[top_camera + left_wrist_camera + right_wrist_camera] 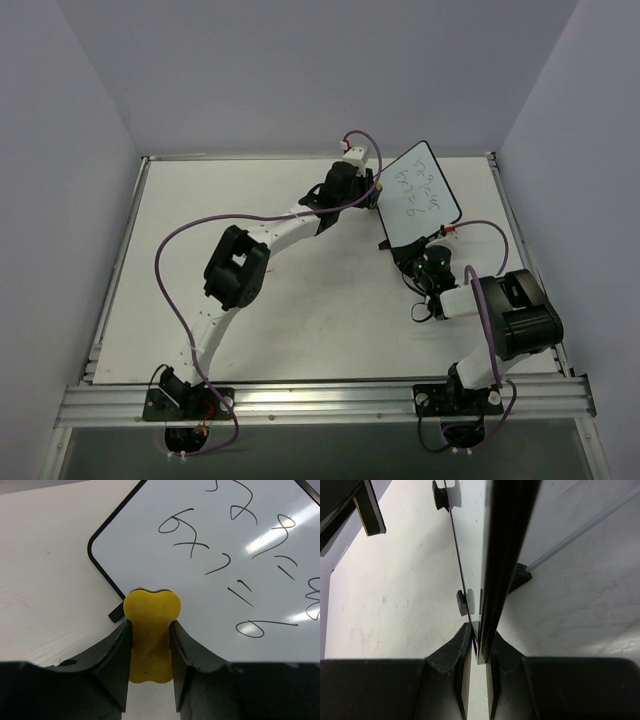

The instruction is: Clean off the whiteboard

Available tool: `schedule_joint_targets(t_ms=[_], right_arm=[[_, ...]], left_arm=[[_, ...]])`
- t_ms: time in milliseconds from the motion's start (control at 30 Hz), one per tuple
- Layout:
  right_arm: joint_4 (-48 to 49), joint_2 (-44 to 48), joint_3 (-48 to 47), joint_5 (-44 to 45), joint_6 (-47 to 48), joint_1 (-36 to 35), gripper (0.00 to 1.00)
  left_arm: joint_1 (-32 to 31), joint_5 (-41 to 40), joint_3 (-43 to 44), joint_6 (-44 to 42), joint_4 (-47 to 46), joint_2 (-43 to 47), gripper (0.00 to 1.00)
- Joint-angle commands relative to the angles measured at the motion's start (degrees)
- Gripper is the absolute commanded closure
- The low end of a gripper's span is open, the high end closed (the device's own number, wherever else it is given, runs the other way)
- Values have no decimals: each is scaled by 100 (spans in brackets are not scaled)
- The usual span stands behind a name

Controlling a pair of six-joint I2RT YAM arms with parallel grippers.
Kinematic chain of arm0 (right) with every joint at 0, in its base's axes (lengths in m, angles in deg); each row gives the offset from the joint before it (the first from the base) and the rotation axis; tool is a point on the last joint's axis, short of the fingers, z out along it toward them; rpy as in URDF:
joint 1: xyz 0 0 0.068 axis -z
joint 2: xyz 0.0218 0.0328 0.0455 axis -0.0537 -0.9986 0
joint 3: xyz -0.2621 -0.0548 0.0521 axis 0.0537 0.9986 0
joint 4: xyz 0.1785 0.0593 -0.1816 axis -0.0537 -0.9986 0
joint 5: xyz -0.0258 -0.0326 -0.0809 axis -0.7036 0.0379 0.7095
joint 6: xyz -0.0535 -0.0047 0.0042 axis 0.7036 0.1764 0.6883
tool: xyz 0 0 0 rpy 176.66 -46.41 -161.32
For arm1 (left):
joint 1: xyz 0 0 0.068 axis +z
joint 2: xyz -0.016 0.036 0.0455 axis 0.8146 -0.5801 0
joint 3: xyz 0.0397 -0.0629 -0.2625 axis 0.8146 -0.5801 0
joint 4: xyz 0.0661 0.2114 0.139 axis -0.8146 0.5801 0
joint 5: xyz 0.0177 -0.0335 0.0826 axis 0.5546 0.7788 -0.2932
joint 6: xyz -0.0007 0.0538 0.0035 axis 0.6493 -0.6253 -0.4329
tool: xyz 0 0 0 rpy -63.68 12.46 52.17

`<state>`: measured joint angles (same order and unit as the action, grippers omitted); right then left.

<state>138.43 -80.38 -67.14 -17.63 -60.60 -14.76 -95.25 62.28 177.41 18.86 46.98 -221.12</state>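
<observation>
The whiteboard (pixel 421 195) stands tilted up at the back right of the table, with dark handwritten scribbles on its face. It fills the left wrist view (pixel 225 565) and shows edge-on in the right wrist view (pixel 492 570). My right gripper (pixel 481 652) is shut on the board's lower edge and holds it; in the top view it (pixel 418 258) sits just below the board. My left gripper (pixel 150 645) is shut on a yellow eraser (pixel 150 630), whose tip lies at the board's framed edge. In the top view the left gripper (pixel 372 192) is at the board's left side.
The white table (pixel 300 300) has a metal rail (pixel 320 398) along its near edge and grey walls round it. A purple cable (pixel 170 270) loops off the left arm. A small black foot (pixel 115 614) sticks out from the board's frame.
</observation>
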Motion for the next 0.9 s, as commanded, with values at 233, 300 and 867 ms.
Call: schedule_joint_targets(t_ms=[233,300,867], right_arm=[[-1330,-113,123,-202,184,-370,100],[-1426,-105,106,-149,157,-466,94],[-3453,1816,-70,773,78,-1327,47]], left_arm=[[28,18,-115,106,-424,506,98],[28,27,-106,106,-424,515,98],[168,36,-176,115,-450,673,98]])
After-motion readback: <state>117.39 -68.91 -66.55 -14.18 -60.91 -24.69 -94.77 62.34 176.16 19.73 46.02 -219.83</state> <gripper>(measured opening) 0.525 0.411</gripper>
